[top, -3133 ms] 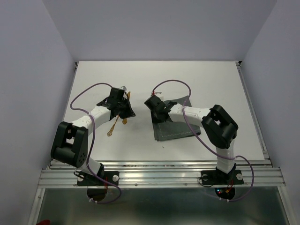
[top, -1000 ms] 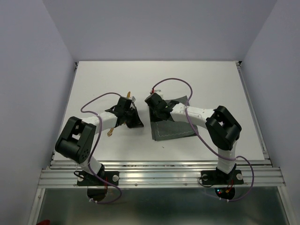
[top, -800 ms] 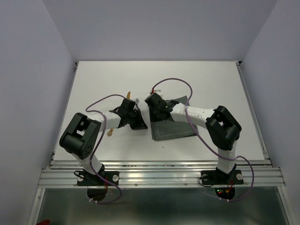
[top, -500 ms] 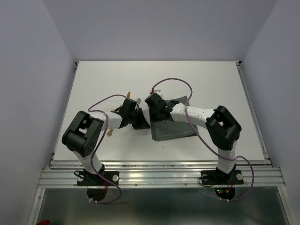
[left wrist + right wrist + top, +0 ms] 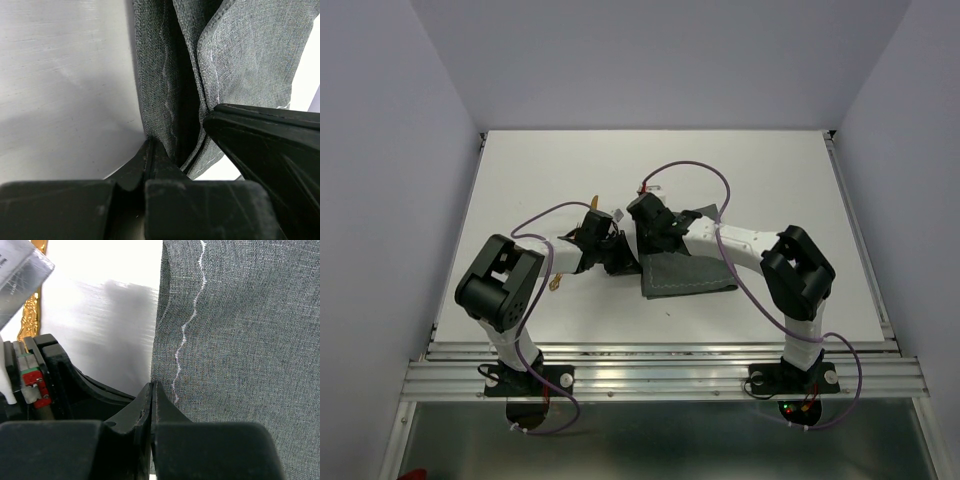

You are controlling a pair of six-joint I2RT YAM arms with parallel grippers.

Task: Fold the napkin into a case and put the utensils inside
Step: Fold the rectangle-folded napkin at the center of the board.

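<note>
lying loose at far left, two utensils [image 5: 556, 281] on the table [image 5: 520, 170]. left gripper [image 5: 149, 144] — clamped shut, contents unclear — has closed in on the napkin [image 5: 692, 274] at its left edge. right gripper [image 5: 152, 386] pinches the top layer and has lifted it — pouch mouth open, insertion judged imminent.

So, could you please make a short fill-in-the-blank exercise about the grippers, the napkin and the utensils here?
1. The left gripper and the right gripper are both ___.
2. The right gripper pinches the edge of the dark ___ napkin.
3. Two utensils lie on the table, on the ___ arm's side of the napkin.

Missing words: shut; grey; left.
</note>
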